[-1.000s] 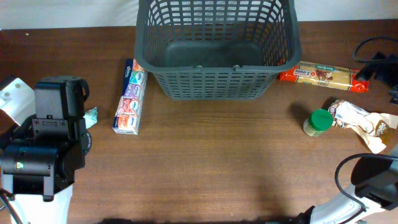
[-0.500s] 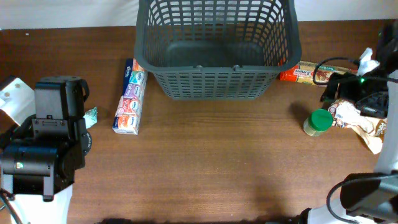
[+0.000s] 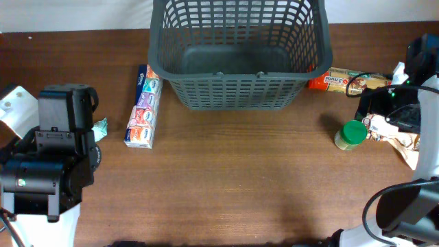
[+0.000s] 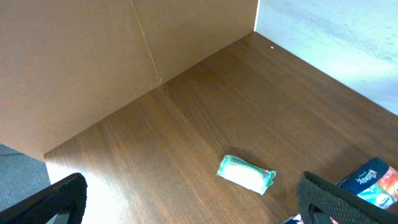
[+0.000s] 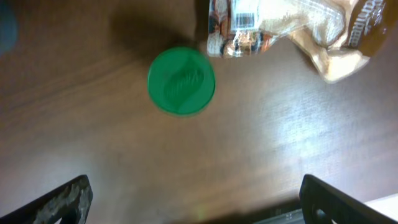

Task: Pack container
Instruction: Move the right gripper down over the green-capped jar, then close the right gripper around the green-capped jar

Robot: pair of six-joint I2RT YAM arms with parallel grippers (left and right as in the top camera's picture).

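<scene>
Dark grey container (image 3: 240, 51): lattice-slotted walls, solid rim, rounded corners, upright at top centre of desk (image 3: 240, 185). Released, spread wide: left jaws, right jaws.

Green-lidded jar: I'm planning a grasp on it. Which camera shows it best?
Right wrist: the jar appears large, lid seen straight down, unobstructed. Overhead shows it small near the right edge, with some side wall. Left wrist doesn't show it.
</scene>
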